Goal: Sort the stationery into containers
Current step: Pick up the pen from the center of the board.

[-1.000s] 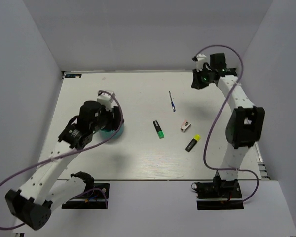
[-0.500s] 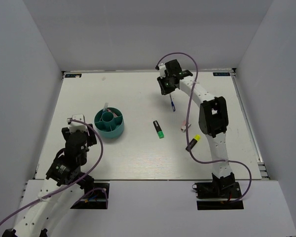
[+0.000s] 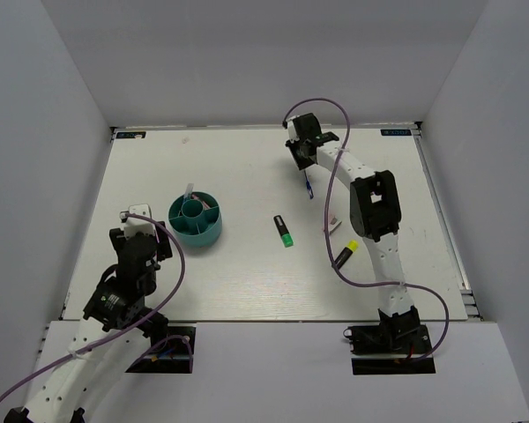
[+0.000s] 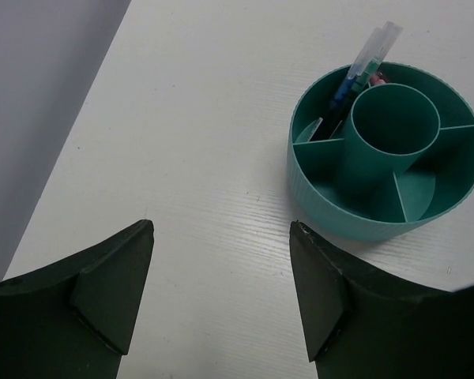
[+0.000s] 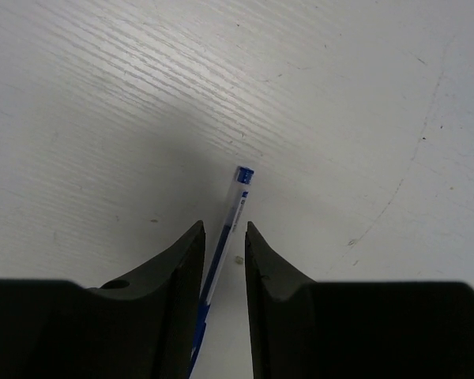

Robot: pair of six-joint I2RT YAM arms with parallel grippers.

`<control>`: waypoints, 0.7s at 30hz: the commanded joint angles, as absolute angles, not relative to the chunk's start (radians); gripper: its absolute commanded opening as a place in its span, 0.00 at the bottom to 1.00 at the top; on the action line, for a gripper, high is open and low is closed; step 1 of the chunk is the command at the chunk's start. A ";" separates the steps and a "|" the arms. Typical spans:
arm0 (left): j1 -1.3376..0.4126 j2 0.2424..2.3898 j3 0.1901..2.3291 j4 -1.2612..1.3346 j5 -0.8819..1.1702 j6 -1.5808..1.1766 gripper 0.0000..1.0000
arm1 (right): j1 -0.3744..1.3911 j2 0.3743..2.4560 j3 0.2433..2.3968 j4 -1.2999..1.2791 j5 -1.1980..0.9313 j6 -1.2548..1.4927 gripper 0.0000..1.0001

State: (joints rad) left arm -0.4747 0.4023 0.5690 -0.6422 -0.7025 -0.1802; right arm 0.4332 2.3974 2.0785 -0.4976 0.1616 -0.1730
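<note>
The round teal organiser (image 3: 210, 234) stands left of centre and holds a few pens (image 4: 365, 61) in a back compartment; its wall also shows in the left wrist view (image 4: 355, 223). My left gripper (image 3: 142, 231) is open and empty, raised and near-left of the organiser (image 4: 221, 229). My right gripper (image 3: 305, 167) is down on the table at the back, its jaws narrowly open astride a blue pen (image 5: 235, 197) that lies flat (image 3: 309, 187). The pen leans against the left finger (image 5: 186, 260), with a gap on its other side. A black-green highlighter (image 3: 284, 231), a black-yellow highlighter (image 3: 344, 256) and a small white-pink piece (image 3: 333, 226) lie at centre right.
The white table (image 3: 247, 282) is walled on three sides by grey panels. The right arm's purple cable (image 3: 328, 238) hangs over the white-pink piece and the yellow highlighter. Both arm bases sit at the near edge.
The left arm has drawn back from over the organiser to the near left. The right arm has swung in from the far right and settled lower over the blue pen.
</note>
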 commanded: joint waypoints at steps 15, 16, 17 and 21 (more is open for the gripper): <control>-0.469 0.405 0.563 -0.623 -0.723 -0.166 0.81 | 0.411 2.476 2.143 -0.518 0.163 -0.149 0.31; -0.471 0.406 0.561 -0.621 -0.724 -0.166 0.81 | 0.408 2.479 2.152 -0.523 0.152 -0.141 0.31; -0.471 0.407 0.563 -0.621 -0.723 -0.164 0.81 | 0.403 2.479 2.155 -0.541 0.149 -0.135 0.31; -0.469 0.410 0.560 -0.623 -0.724 -0.164 0.81 | 0.387 2.487 2.145 -0.575 0.091 -0.109 0.29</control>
